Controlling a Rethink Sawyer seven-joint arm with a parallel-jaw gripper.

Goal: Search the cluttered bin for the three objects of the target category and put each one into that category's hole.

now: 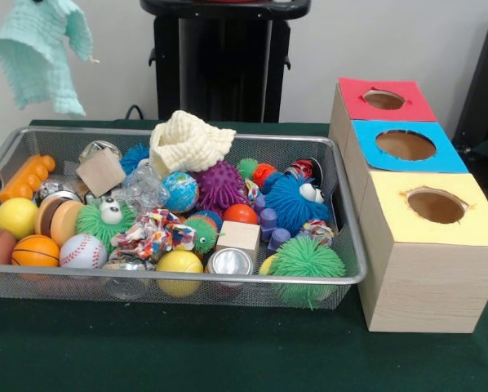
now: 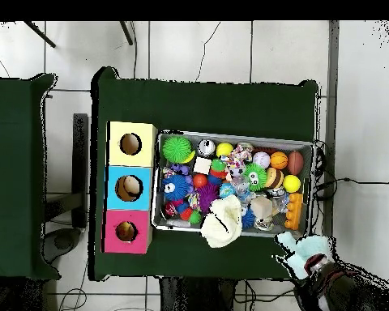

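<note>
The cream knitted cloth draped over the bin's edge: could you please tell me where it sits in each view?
Front view: the cream cloth hangs over the bin's far rim, near the middle.
Overhead view: the cream cloth lies over the bin's lower rim, spilling onto the green table.
Shared landmark: the yellow-topped box beside the bin.

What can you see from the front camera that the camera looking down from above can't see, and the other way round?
Only the front view shows the boxes' wooden sides. Only the overhead view shows the tiled floor around the green table. Both show the mesh bin full of toys, the cream cloth draped on its rim, the mint cloth hanging at the gripper, and the red, blue and yellow holes.
</note>
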